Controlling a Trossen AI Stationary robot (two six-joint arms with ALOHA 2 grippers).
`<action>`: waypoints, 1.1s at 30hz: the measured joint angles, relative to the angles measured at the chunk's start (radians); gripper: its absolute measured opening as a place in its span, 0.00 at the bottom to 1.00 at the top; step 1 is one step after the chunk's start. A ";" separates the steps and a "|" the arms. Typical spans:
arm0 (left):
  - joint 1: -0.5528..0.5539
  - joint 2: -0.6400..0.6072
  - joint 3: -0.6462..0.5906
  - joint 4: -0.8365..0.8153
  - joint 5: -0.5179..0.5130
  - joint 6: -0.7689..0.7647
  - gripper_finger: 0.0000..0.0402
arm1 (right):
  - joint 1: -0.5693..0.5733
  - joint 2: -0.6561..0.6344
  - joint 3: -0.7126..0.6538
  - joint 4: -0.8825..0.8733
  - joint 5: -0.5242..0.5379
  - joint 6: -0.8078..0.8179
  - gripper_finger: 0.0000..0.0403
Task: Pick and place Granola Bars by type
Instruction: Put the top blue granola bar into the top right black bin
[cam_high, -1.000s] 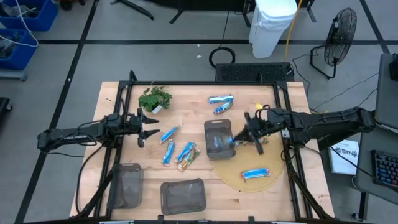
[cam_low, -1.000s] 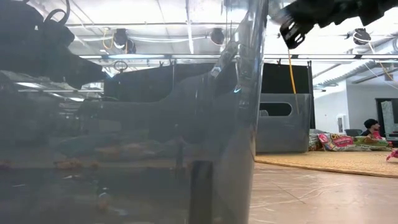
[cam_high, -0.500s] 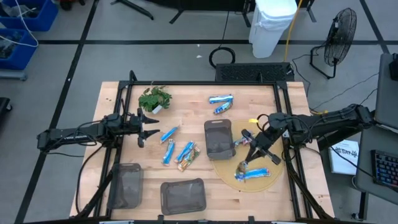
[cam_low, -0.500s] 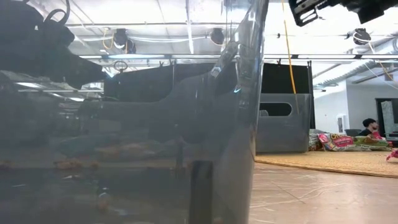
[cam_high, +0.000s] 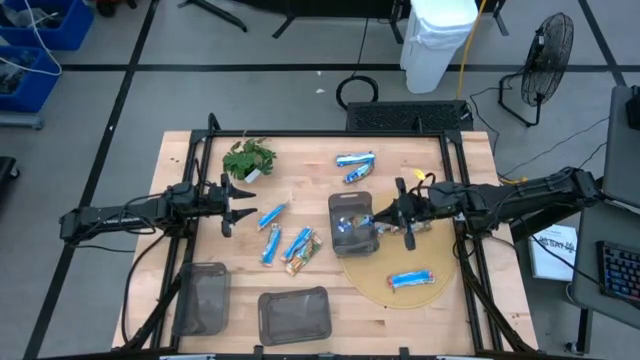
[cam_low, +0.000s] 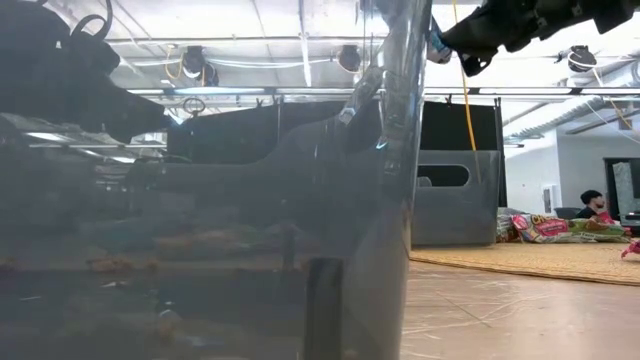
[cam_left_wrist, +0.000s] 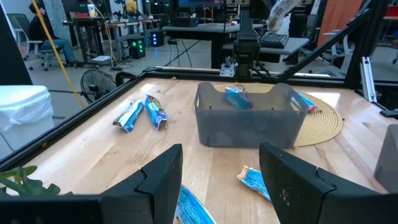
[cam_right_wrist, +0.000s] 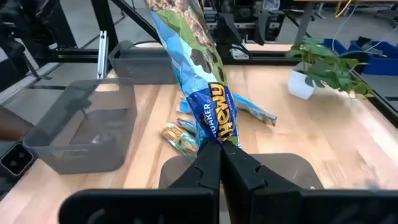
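On the tabletop (cam_high: 320, 170), a tray (cam_high: 352, 222) sits centre with nothing inside, two bars (cam_high: 355, 164) far of it, a mat (cam_high: 440, 290) right, a plant (cam_high: 248, 157) far left.

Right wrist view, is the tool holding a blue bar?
Yes, the shut right tool pinches the lower end of a blue bar that stands up from it.

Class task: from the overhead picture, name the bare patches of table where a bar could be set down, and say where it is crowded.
Bare wood lies between the plant and the two far bars, and near the front right corner beside the mat. It is crowded mid-table: loose bars, the middle tray, and the right pincer holding a bar there.
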 joint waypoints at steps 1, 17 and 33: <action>0.000 0.000 0.000 0.000 0.000 0.000 0.54 | 0.000 0.000 0.000 0.000 0.000 0.000 0.00; 0.000 0.000 0.000 0.000 0.000 0.000 0.54 | -0.087 0.237 0.000 -0.045 0.057 0.053 0.00; 0.000 0.000 0.000 0.000 0.000 0.000 0.54 | -0.233 0.359 0.035 -0.168 0.059 0.129 0.00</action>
